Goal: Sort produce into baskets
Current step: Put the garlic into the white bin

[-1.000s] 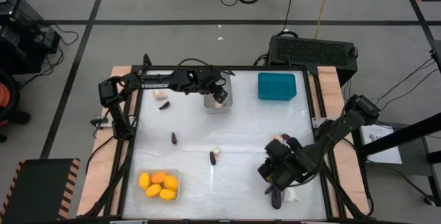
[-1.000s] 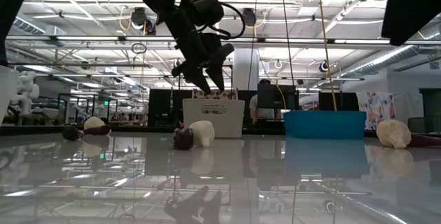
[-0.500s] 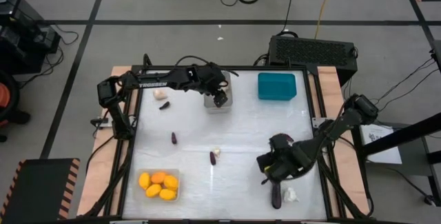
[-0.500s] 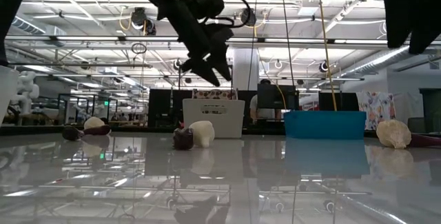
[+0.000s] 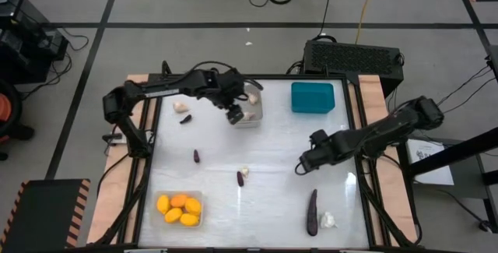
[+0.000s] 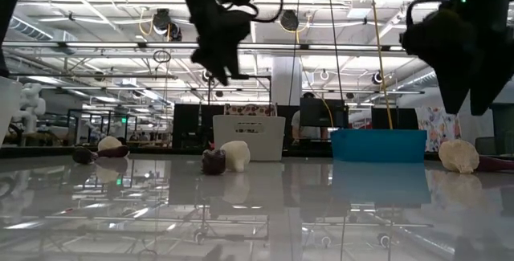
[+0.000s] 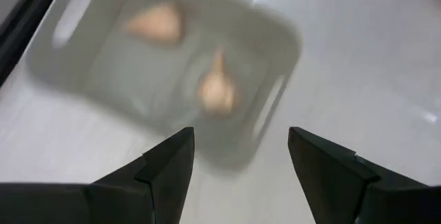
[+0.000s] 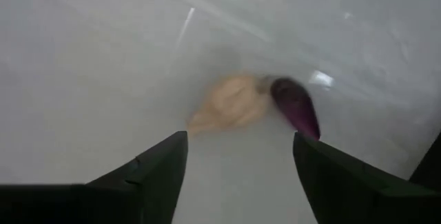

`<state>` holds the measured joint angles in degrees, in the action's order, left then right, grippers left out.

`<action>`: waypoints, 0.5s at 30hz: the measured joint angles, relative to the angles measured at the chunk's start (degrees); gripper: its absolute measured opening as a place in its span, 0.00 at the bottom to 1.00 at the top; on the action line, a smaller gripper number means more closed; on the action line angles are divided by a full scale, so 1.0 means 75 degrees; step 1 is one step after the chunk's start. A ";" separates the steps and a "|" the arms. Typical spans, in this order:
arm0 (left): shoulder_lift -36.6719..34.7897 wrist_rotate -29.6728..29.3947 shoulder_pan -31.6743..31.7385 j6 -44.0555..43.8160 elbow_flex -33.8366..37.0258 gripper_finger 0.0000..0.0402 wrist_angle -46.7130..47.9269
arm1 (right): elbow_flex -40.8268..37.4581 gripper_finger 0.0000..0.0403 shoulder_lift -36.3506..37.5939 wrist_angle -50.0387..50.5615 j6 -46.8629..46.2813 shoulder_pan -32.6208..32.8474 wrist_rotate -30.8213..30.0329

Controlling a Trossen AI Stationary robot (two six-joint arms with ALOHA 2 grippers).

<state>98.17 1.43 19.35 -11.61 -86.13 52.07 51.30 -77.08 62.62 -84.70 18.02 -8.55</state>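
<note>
My left gripper [image 5: 235, 115] hangs open above the pale grey basket [image 5: 249, 113] at the far middle of the table. In the left wrist view its fingers [image 7: 241, 155] frame that basket [image 7: 83, 79], in which two garlic bulbs [image 7: 217, 89] lie. My right gripper [image 5: 302, 165] is open over the right half of the table, with a garlic bulb [image 8: 231, 107] and a small eggplant [image 8: 296, 107] side by side below it. A long eggplant [image 5: 312, 211] and a garlic bulb [image 5: 327, 220] lie at the near right. The teal basket [image 5: 313, 97] stands far right, and a clear basket [image 5: 199, 223] of yellow fruits at the near left.
A small eggplant [image 5: 240, 178] and a garlic bulb [image 5: 244, 171] lie mid-table, and another small eggplant [image 5: 196, 156] to their left. A garlic bulb [image 5: 180, 107] and an eggplant [image 5: 185, 118] lie far left. A black perforated box [image 5: 354, 56] stands beyond the far edge.
My right gripper has left the long eggplant and garlic at the near right and gone toward the far edge, so both now lie uncovered. My left gripper has risen above the grey basket, tipped, and drifted slightly toward the table's left.
</note>
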 joint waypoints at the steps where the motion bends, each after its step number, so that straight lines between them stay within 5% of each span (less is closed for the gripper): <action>1: -0.0108 -0.0021 -0.0021 -0.0008 0.0000 0.60 0.0289 | -0.0204 0.66 0.0184 -0.0084 0.0046 -0.0048 -0.0028; 8: -0.1111 -0.1837 -0.0873 -0.0728 0.0262 0.60 0.1810 | -0.0938 0.72 0.0690 -0.0887 0.0606 -0.0166 -0.0274; 15: -0.1974 -0.2829 -0.2370 -0.1961 0.1148 0.60 0.0417 | -0.1434 0.70 0.0569 -0.1765 0.0925 -0.0163 -0.0287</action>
<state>83.36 -19.79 1.58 -26.31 -77.51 55.20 40.54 -72.81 49.38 -77.76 16.79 -10.70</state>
